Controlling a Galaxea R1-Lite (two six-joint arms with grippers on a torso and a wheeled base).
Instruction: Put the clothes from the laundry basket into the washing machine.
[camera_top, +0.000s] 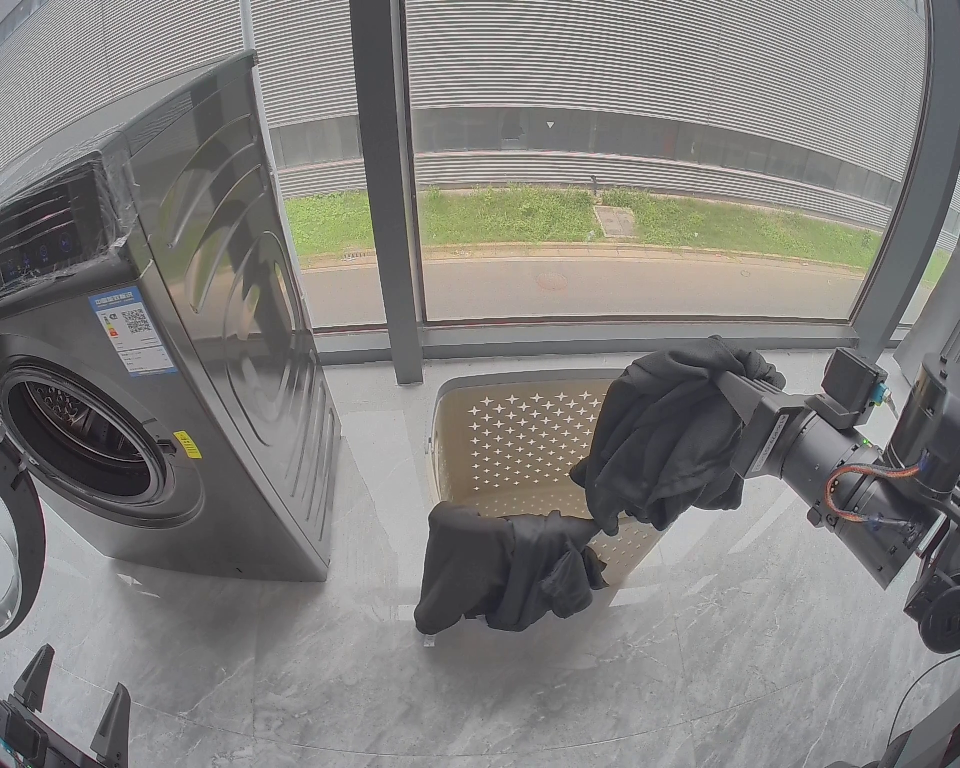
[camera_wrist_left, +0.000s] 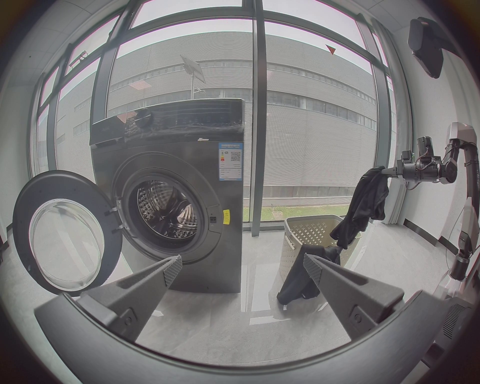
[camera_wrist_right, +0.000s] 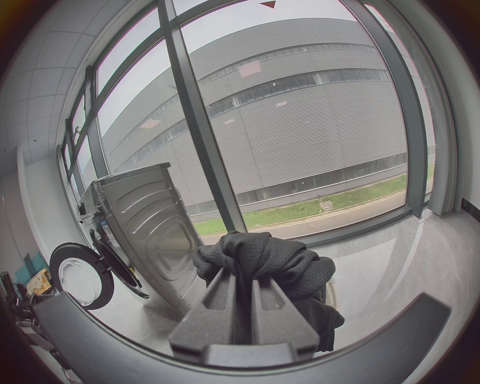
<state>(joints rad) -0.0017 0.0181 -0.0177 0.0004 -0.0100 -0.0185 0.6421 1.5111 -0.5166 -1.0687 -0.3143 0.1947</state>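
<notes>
Right claw (camera_wrist_right: 243, 284) was clamped shut on a bunched-up dark grey mesh garment (camera_top: 665, 440), holding it up over the far right side of the cream plastic laundry basket with the star-shaped holes (camera_top: 510, 440). The cloth hung off the claw in a big wad, and its lowest corner dangled down around the basket's near rim.

A second lump of dark cloth (camera_top: 500, 570) was slung over that near rim, flopping down the outside toward the pale marble floor (camera_top: 700, 680). Honestly I couldn't tell if it was a separate piece or the tail end of the lifted one, since they came really close together.

The grey front-loading washing machine (camera_top: 230, 330) sat well off to the robot's left, its round glass door (camera_wrist_left: 65, 235) swung wide open. The steel drum (camera_wrist_left: 165, 210) looked empty from what I could see, no cloth in there.

Left claw (camera_wrist_left: 241, 259) was down low in front of the machine with its fingers spread wide, holding nothing.

So I'd say it was early days: one item picked up, nothing loaded yet. What was left, as I judged it, was carrying that garment over to the drum, then dealing with whatever was hanging on the rim.
</notes>
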